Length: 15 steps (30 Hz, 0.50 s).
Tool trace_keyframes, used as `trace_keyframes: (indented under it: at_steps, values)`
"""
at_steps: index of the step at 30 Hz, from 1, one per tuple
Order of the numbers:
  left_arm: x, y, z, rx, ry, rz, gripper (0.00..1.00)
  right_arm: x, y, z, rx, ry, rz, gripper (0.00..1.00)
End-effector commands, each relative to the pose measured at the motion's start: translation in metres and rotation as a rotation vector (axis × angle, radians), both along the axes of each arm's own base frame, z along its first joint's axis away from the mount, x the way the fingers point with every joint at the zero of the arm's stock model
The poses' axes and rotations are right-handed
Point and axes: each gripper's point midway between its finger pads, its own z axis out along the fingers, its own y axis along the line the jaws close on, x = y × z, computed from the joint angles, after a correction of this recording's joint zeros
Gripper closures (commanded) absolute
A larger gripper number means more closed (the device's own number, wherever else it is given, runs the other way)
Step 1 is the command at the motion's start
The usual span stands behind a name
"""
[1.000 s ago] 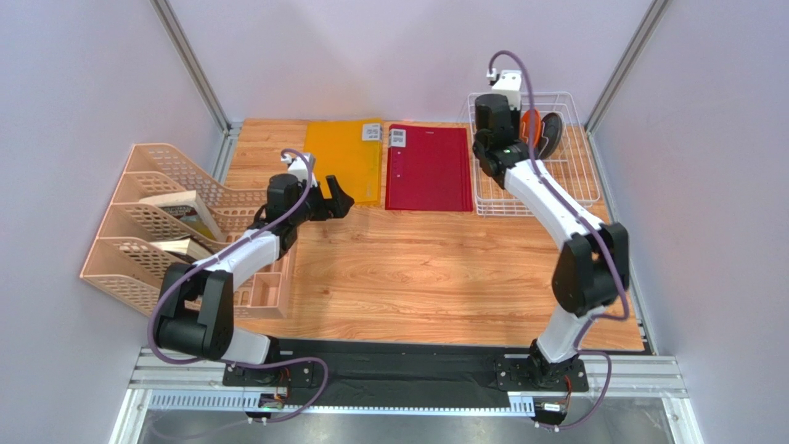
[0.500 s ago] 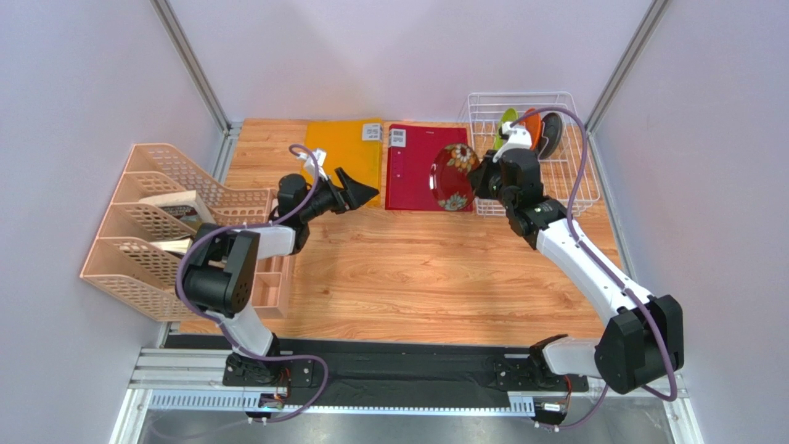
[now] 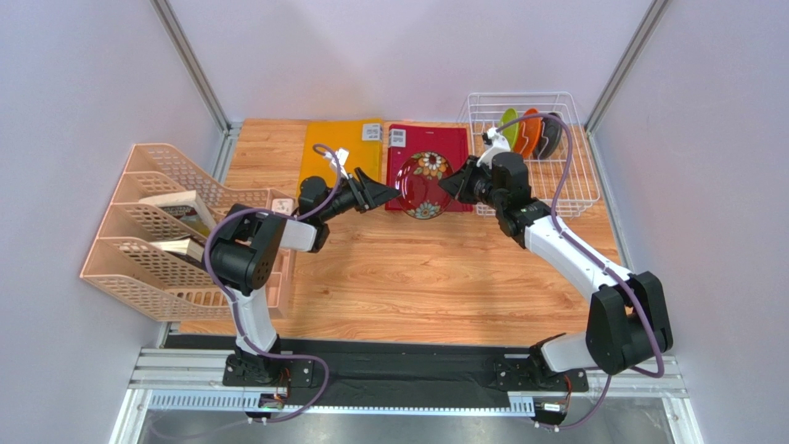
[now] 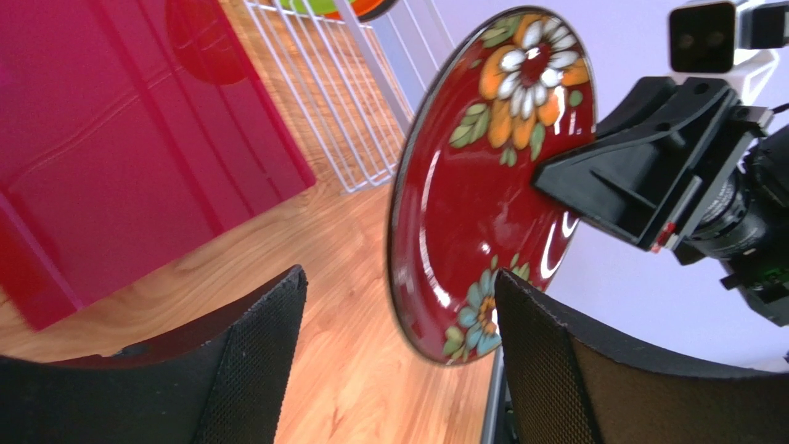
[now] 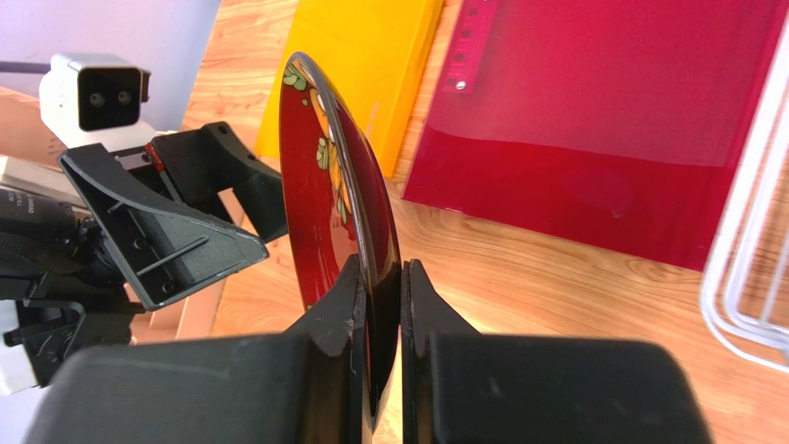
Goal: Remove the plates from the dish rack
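My right gripper (image 3: 456,185) is shut on the rim of the dark red floral plate (image 3: 422,184) and holds it on edge above the table, left of the white wire dish rack (image 3: 574,190). The plate also shows in the right wrist view (image 5: 335,203) and in the left wrist view (image 4: 482,176). My left gripper (image 3: 381,194) is open, right at the plate's left edge; in the left wrist view the plate's near rim lies between its fingers (image 4: 255,361), apart from them. Lime green (image 3: 507,129), orange (image 3: 530,132) and dark grey-teal (image 3: 550,134) plates stand in the rack.
An orange folder (image 3: 338,153) and a red folder (image 3: 454,148) lie flat at the back of the table. A beige file organiser (image 3: 153,231) with books stands at the left edge. Grey walls close in both sides.
My right gripper has carried the red plate out of the rack and leftward over the red folder. My left gripper has reached right until its open fingers are at the plate's edge.
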Motion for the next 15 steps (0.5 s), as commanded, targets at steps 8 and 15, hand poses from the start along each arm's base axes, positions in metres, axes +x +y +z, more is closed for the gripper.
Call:
trace_keyframes:
  at_steps: [8, 15]
  values:
    - [0.001, -0.040, 0.029, -0.006, -0.129, -0.048, 0.80, -0.004, 0.040, 0.042, 0.194, -0.084, 0.182, 1.00]
    - [-0.005, -0.046, 0.026, 0.111, -0.176, -0.033, 1.00, -0.004, 0.048, 0.039, 0.208, -0.059, 0.231, 0.99]
